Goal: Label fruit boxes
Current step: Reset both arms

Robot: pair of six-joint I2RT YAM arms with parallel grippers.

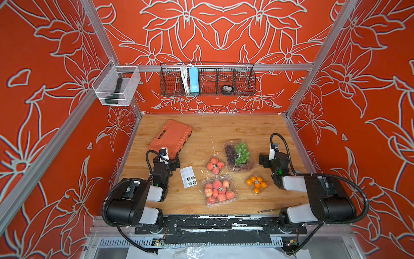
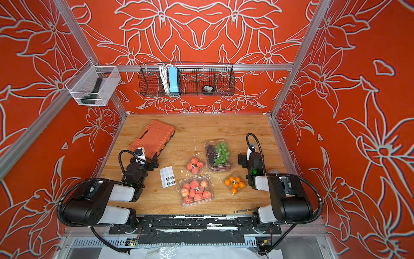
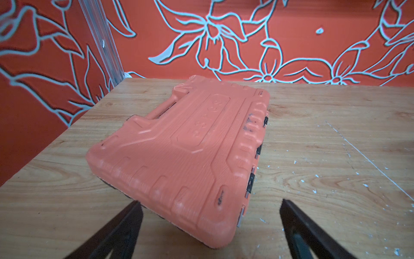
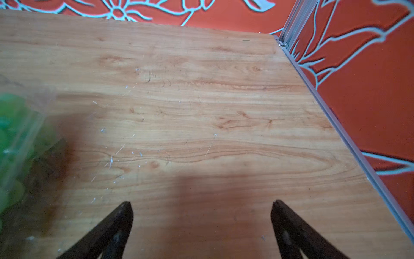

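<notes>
All four boxes lie in a loose cluster mid-table (image 1: 224,127), and each shows a round dark sticker on its lid. The many-peach box (image 1: 210,195) is the biggest and sits nearest the front. The grape box (image 1: 243,149) is behind it toward the right. The few-peach box (image 1: 210,167) sits just left of the grapes, and the oranges box (image 1: 252,182) lies toward the right arm. By my judgement the labelling is done or very nearly so, since I see no box without a sticker. I cannot tell how flat each one is pressed. The sheet (image 1: 184,173) lies near the peach boxes on their left, apart from them. It carries four dark stickers at one end and blank rounds over the rest.

Both arms sit folded at their own sides. The left gripper (image 3: 210,204) has its fingers wide and empty, at the near corner of the case (image 1: 171,138); whether it touches the case I cannot tell. The right gripper (image 4: 201,203) is also wide and empty, over bare wood beside the grape box.

The closed case lies at the back left, well apart from the boxes. A wire basket (image 1: 207,80) hangs on the back wall, and a clear bin (image 1: 116,86) on the left rail holds a dark tool. A thin rod (image 1: 267,211) lies at the front edge near the right arm's base. Nothing stands between the grippers and the boxes.
</notes>
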